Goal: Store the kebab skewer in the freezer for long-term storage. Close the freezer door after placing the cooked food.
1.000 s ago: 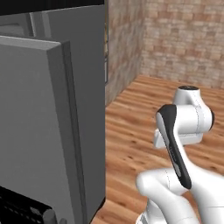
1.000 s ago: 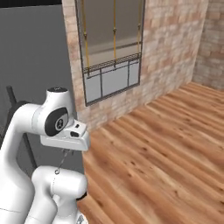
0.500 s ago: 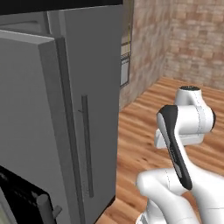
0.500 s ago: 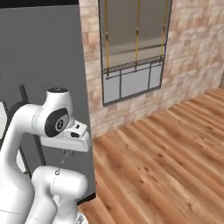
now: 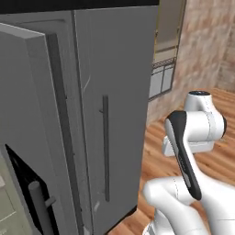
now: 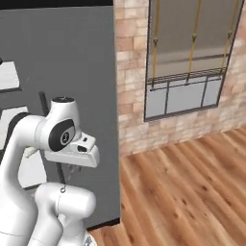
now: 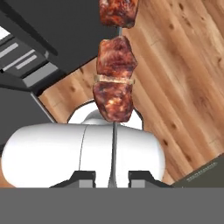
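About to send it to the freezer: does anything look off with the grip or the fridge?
Nothing stands out. The kebab skewer sits straight between the closed fingers, meat chunks intact. The freezer door stands open, as it should before loading.

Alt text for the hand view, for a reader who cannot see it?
The gripper is shut on the kebab skewer, whose thin metal stick runs up between the finger tips to browned meat chunks. Behind it lie wooden floor and dark grey refrigerator panels.

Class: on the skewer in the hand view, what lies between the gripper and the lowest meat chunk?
In the hand view, bare metal stick of the kebab skewer runs from the gripper to the chunk.
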